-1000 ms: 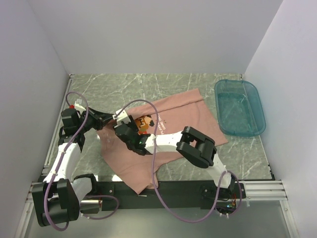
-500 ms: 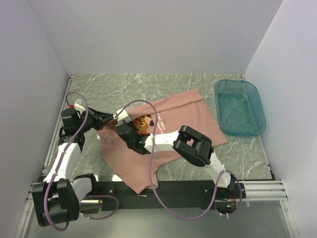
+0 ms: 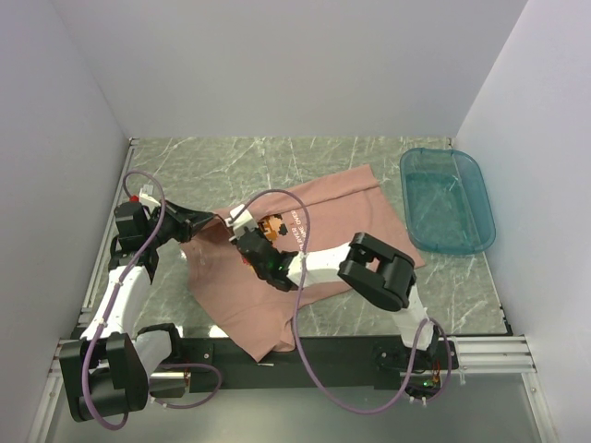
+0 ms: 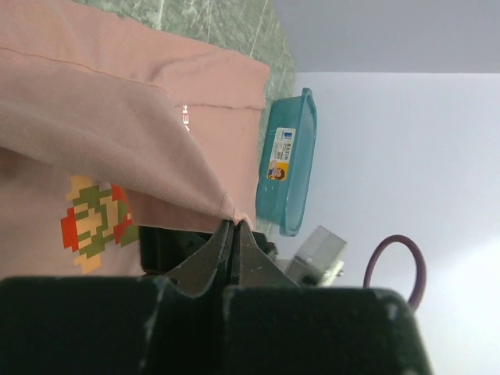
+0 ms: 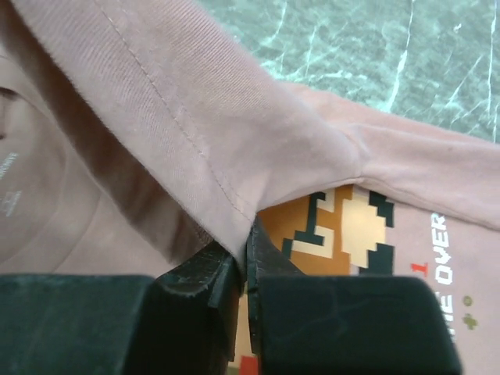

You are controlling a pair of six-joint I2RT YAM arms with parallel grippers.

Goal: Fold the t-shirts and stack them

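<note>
One dusty-pink t-shirt [image 3: 351, 221] lies spread on the marble table, its pixel-figure print [image 3: 273, 227] facing up. My left gripper [image 3: 220, 221] is shut on a fold of the shirt's edge; in the left wrist view the cloth [image 4: 156, 156] runs into the closed fingertips [image 4: 232, 226]. My right gripper [image 3: 246, 236] sits just right of it, over the print, shut on a hemmed flap [image 5: 180, 133] of the same shirt. That flap drapes from the right gripper [image 5: 244, 234] across the print [image 5: 344, 226].
A translucent teal plastic tub [image 3: 445, 198] stands at the back right, also seen in the left wrist view as the tub [image 4: 289, 168]. White walls close in the table on three sides. Purple cables loop over both arms.
The right gripper has closed on the shirt's flap and shifted slightly right toward the print. The left gripper has held its pinch in place.
</note>
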